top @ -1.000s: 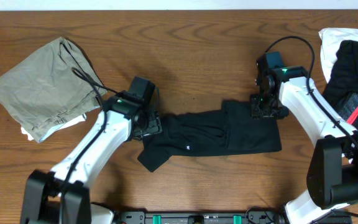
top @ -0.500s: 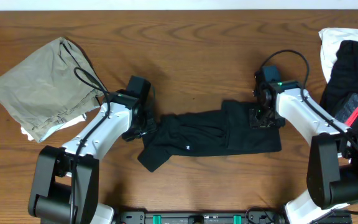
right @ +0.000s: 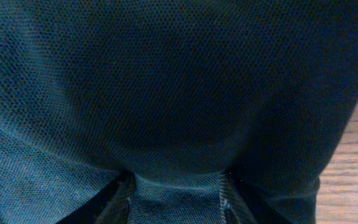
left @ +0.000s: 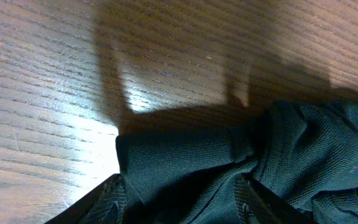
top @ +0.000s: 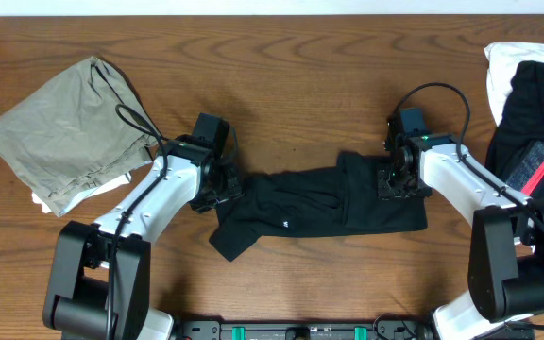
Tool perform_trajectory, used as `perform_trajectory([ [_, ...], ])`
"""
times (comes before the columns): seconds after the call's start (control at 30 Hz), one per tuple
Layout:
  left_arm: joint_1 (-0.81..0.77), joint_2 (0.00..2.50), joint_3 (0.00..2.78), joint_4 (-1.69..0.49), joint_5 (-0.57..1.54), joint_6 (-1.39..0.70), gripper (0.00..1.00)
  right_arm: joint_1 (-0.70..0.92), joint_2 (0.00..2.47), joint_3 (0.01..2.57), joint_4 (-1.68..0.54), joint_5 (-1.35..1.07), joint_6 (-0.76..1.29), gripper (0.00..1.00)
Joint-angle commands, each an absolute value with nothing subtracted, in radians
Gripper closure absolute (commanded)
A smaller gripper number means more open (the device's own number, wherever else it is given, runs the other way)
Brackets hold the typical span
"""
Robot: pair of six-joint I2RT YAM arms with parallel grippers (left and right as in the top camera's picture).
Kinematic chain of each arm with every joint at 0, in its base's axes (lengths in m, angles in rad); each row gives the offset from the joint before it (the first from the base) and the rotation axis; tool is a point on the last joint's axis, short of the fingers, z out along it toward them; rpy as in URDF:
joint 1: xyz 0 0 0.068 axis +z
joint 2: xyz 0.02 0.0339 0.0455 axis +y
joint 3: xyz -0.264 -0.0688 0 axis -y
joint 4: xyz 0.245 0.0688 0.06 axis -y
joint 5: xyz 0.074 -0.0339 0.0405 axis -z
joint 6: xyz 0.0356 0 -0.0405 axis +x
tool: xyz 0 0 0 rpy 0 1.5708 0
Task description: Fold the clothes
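I am seeing no readable text; a tiny white mark (top: 283, 225) on the black garment (top: 324, 206) is showing too small to read.

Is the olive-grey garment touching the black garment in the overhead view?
No, the olive-grey garment lies at the left of the table, well apart from the black garment in the middle.

Overhead straight down on table (top: 291, 57), wrist views very close, sharing black garment (top: 319, 203)

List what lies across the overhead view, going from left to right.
olive-grey garment → left gripper → black garment → right gripper → pile of white and black clothes
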State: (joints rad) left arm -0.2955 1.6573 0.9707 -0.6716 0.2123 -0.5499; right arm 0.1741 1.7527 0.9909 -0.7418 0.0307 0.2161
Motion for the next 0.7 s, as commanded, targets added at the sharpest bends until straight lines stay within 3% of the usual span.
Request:
perform_trajectory([
  [0.0,-0.292,1.666,0.958,-0.671,0.228,-0.552,0.41,0.177,1.769,0.959,-0.744,0.018,0.204,0.55],
  [0.67,-0.292,1.666,0.886,-0.553,0.251,-0.577,0.41,0.177,1.769,0.959,-0.76,0.018,0.201,0.52],
])
